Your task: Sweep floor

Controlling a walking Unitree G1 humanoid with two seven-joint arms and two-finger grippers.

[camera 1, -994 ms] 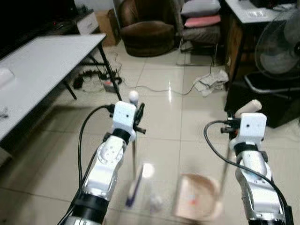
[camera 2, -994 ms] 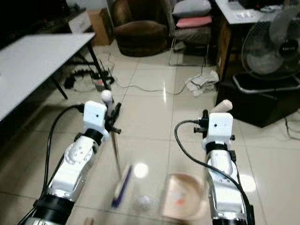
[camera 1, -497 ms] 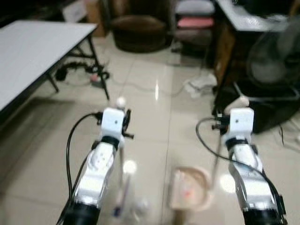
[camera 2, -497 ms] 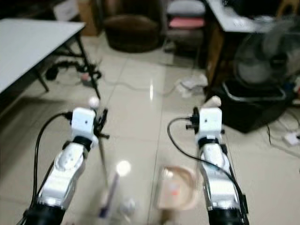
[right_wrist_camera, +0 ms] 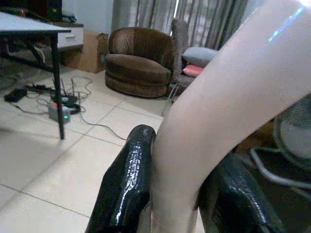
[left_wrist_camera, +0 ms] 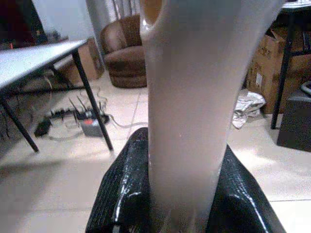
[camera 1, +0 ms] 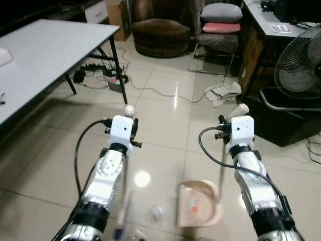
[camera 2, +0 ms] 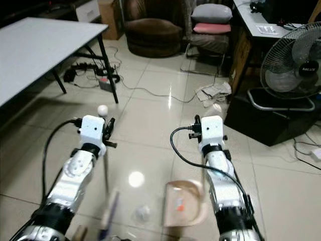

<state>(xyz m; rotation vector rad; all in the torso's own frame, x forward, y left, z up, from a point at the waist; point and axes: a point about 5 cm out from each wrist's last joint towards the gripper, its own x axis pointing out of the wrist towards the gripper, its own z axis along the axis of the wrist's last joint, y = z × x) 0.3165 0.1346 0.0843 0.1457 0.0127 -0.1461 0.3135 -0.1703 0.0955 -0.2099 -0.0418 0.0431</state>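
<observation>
I have the left gripper (left_wrist_camera: 182, 194) clamped around the pale, round-topped handle of the long broom (camera 1: 129, 111), whose blue-edged brush head (camera 2: 107, 211) rests, blurred, on the glossy cream tiled floor (camera 1: 160, 125) low between my arms. The right gripper (right_wrist_camera: 170, 194) is closed on the beige curved handle of the long-stemmed dustpan (camera 1: 239, 109); its tan plastic pan (camera 1: 197, 203) sits flat on the tiles just beside the right arm, with a small orange scrap (camera 1: 192, 205) inside. A clear crumpled bit of litter (camera 1: 157, 213) lies on the floor between brush and pan. Ahead stand a white counter (camera 1: 45, 55) with black legs, a brown armchair (camera 1: 160, 32), a fan (camera 1: 298, 65) and a crumpled cloth (camera 1: 223, 93).
</observation>
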